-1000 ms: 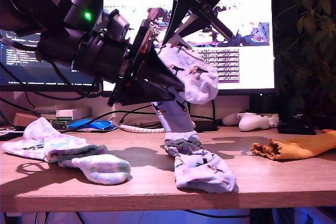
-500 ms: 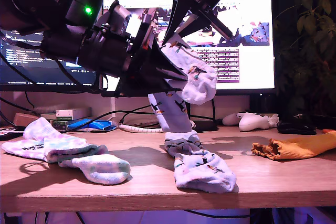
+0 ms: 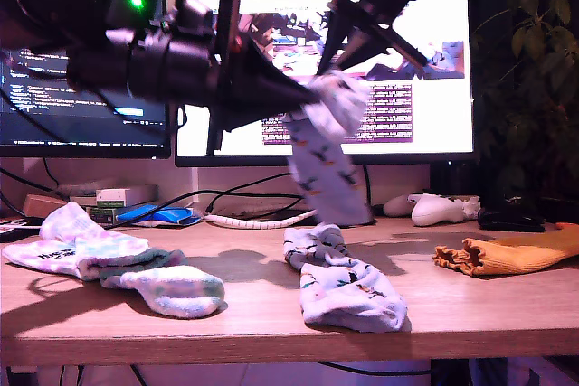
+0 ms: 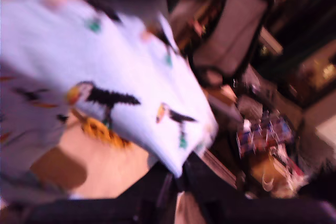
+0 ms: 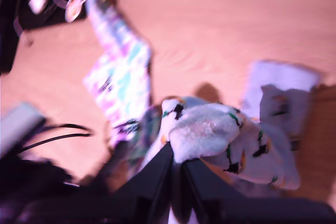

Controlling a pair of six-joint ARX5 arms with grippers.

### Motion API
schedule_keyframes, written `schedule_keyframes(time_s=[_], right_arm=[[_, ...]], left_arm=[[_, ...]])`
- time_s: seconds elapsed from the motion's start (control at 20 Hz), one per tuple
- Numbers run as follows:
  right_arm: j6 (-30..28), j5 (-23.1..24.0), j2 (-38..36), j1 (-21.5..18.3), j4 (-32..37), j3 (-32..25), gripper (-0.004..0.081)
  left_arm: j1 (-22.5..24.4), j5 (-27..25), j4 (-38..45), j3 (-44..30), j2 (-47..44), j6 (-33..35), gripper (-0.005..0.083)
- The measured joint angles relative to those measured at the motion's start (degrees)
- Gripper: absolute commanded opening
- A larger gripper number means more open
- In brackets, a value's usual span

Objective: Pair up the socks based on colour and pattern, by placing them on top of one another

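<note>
A pale lavender sock with small bird prints [image 3: 324, 162] hangs in the air above the desk, blurred by motion. My first gripper [image 3: 312, 101], on the big arm reaching in from the exterior view's left, is shut on its upper part [image 4: 131, 82]. My second gripper [image 3: 342, 79], coming down from above, is shut on the bunched toe end [image 5: 210, 129]. A matching lavender sock [image 3: 348, 288] lies flat on the desk below. Pastel-blotched white socks [image 3: 109, 258] lie at the exterior view's left, also seen as the blotched sock [image 5: 122, 82]. A mustard-orange ribbed sock [image 3: 511, 255] lies at the exterior view's right.
A white game controller [image 3: 439, 210] sits at the back of the wooden desk [image 3: 253, 314] toward the exterior view's right. Monitors [image 3: 425, 70] stand behind, with cables [image 3: 249, 219] and small boxes [image 3: 122, 198] at their foot. A plant [image 3: 534, 70] fills the exterior view's right edge.
The big arm has risen and the arm from above has swung toward the exterior view's right, carrying the lavender sock. Its lower end has lifted off the sock lying on the desk.
</note>
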Motion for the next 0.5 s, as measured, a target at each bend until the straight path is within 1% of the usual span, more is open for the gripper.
schedule_keyframes(time_s=[0.15, 0.25, 0.4, 0.5], right_arm=[[-0.94, 2.29, 0.00, -0.46, 3.02, 0.00, -0.0012], [-1.03, 2.56, 0.00, -0.57, 6.60, 0.00, -0.0012], [-1.16, 4.44, 0.00, -0.87, 13.18, 0.00, -0.0012], [-2.27, 5.46, 0.00, -0.87, 14.97, 0.02, -0.0012]], left_arm=[[0.15, -2.10, -0.11, 4.11, 0.00, -0.44, -0.0024], [0.24, -3.45, -2.10, 6.43, -0.02, -0.44, -0.0024], [1.27, -5.22, -5.49, 8.41, -0.02, -0.31, -0.0024], [1.97, -5.75, -7.74, 8.83, -0.02, -0.28, -0.0024]])
